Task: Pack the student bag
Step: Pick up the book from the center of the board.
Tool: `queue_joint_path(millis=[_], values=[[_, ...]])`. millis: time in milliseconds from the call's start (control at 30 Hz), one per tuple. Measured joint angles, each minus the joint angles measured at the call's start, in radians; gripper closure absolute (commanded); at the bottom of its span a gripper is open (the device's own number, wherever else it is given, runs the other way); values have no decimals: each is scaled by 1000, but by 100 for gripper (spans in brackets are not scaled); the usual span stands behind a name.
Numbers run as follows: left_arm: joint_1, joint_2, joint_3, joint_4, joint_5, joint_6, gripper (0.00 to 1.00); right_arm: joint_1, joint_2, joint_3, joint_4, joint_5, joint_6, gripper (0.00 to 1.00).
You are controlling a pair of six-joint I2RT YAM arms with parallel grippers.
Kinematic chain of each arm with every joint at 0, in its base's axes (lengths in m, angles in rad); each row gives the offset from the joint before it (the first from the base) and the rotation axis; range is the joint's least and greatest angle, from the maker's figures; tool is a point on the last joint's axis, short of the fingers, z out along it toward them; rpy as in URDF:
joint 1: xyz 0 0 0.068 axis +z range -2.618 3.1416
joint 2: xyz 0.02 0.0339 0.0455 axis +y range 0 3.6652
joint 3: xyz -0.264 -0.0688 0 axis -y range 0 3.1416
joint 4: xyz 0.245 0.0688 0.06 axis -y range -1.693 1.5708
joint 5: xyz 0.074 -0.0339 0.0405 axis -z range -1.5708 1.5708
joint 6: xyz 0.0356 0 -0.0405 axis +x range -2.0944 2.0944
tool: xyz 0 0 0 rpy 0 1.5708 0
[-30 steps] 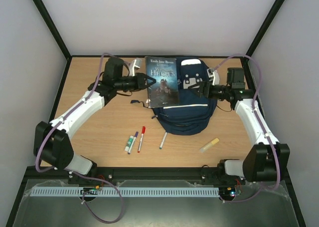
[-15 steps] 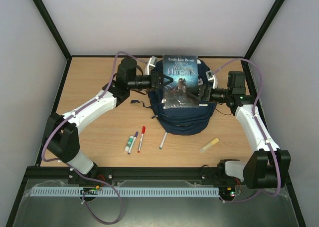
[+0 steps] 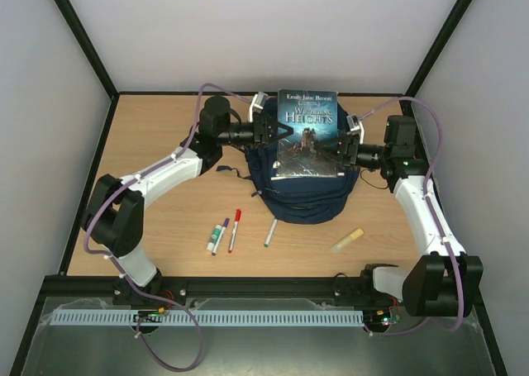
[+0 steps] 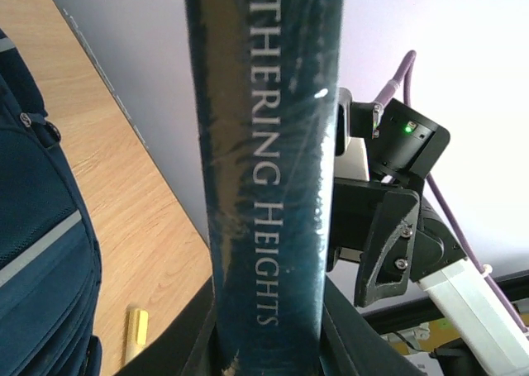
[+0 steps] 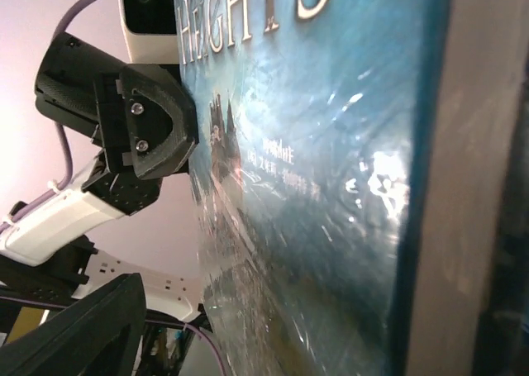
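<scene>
The student bag (image 3: 302, 198), a navy backpack with a white stripe, lies at the back middle of the table; its side also shows in the left wrist view (image 4: 37, 252). Above it a blue book, "Wuthering Heights" (image 3: 307, 132), is held upright. My left gripper (image 3: 277, 133) is shut on the book's spine (image 4: 264, 169), a dark finger (image 4: 192, 336) on each side. My right gripper (image 3: 341, 149) stands open around the book's right edge. One of its fingers (image 5: 87, 330) stays clear of the cover (image 5: 331, 186); the other finger is hidden.
Three markers (image 3: 218, 236) (image 3: 234, 230) (image 3: 270, 233) lie on the wood in front of the bag. A yellow stick (image 3: 347, 240) rests to the front right. Black frame posts and pale walls close in the table's back and sides.
My left gripper has carried the book to the right, from the bag's left side to above the bag. The right gripper has hardly moved; the book's right edge has come to it.
</scene>
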Motion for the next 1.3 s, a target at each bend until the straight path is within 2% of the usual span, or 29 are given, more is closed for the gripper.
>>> queue_joint_path(millis=[167, 233, 333, 667, 867, 933, 1100, 1300], values=[[1, 26, 0, 61, 29, -32, 98, -8, -1, 0, 18, -14, 76, 39], [3, 27, 0, 77, 39, -40, 94, -10, -7, 0, 23, -16, 100, 43], [6, 33, 0, 105, 54, -53, 82, -11, -24, 0, 26, -12, 122, 51], [11, 74, 0, 146, 59, -61, 61, -14, -55, -2, 23, 32, 165, 76], [11, 87, 0, 122, 44, -34, 32, -30, -56, -27, 26, 50, 186, 95], [13, 87, 0, 104, 35, -18, 27, -39, -56, -35, 25, 60, 190, 99], [28, 87, 3, 27, 5, 32, 26, -97, -56, -40, -10, 109, 162, 99], [77, 134, 150, -327, -153, 201, 36, -205, -63, -42, -85, 261, 51, 99]])
